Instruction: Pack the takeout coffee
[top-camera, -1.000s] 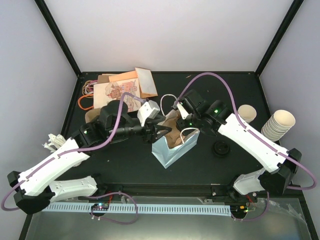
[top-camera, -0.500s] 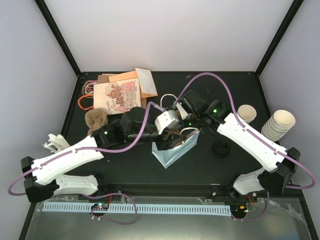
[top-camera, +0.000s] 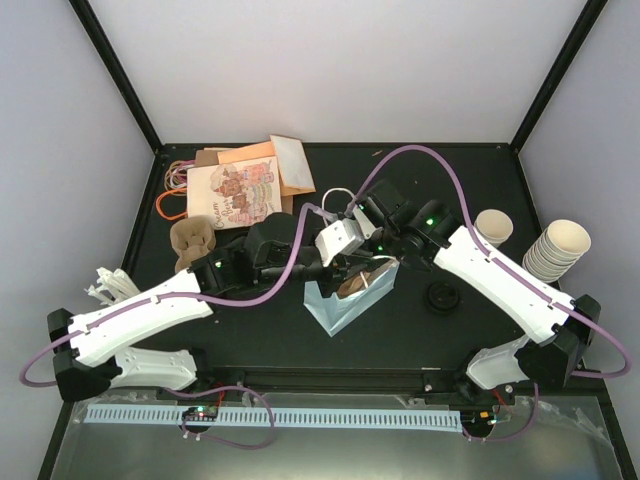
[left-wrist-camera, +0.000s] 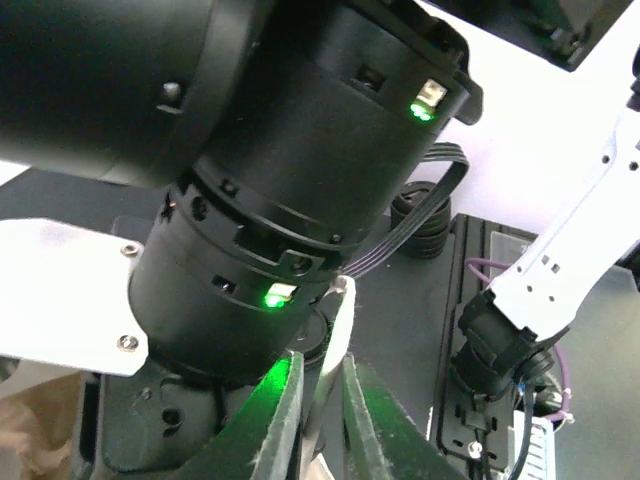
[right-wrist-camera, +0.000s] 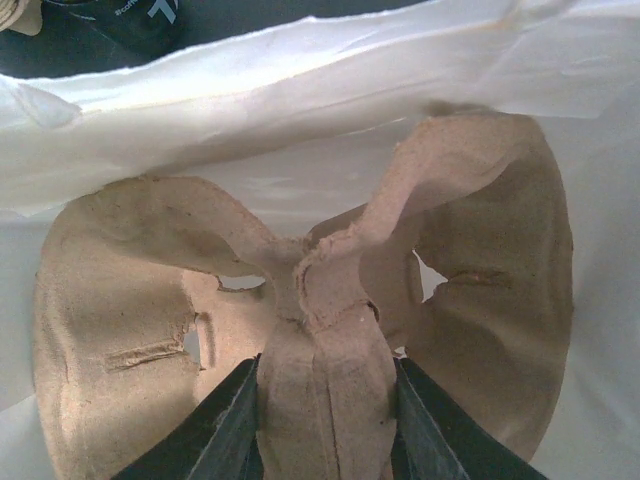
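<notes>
Takeout coffee: upright on tabletop, left of white bag, untouched. Right end effector: clenched on pulp carrier inside bag. Left end effector: pinching thin white strip.

Black counter. Centre: white paper bag, standing open. Right of it: black lids, apart from bag. Far right: single lidless cup, then stacked cups at the edge. Back left: flat printed bags, brown pulp carrier just in front.
</notes>
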